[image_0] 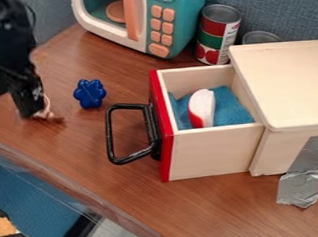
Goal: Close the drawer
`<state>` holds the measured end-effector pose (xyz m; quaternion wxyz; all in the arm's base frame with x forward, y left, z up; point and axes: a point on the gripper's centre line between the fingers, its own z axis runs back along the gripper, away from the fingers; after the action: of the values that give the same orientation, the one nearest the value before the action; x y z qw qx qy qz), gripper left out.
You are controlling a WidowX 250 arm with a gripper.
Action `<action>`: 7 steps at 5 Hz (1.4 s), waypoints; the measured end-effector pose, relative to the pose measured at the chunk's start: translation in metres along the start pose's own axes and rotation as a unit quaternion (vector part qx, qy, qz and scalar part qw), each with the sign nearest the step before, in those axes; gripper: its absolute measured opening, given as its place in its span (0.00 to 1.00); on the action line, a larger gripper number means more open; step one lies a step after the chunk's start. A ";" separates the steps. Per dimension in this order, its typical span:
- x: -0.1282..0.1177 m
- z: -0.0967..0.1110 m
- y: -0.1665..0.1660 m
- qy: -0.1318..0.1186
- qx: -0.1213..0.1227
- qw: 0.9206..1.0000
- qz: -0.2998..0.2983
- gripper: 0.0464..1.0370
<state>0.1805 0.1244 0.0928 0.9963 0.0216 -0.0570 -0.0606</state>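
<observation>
We've got the drawer (214,152) open, sticking out toward 9 o'clock from the wooden box (287,83), blue cloth (230,106) inside. Gripper (28,100) at 10 o'clock, apart from the black handle (110,135); we can't tell if it's spread or closed.

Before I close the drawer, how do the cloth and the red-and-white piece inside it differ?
The cloth is blue; the piece is white and red. The cloth spreads wide, while the piece is narrow. The cloth looks rumpled, the piece smooth and rounded. Both are inside the open drawer.
</observation>
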 end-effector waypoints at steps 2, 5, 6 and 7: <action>0.006 -0.034 -0.016 0.013 0.034 0.994 -0.107 0.96; 0.022 -0.055 -0.049 -0.001 0.007 0.980 -0.200 0.96; 0.029 -0.059 -0.051 -0.009 -0.003 0.979 -0.203 0.96; 0.037 -0.060 -0.056 -0.018 -0.013 0.979 -0.203 0.96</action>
<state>0.2170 0.0668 0.0341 0.9622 0.0185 -0.0688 -0.2628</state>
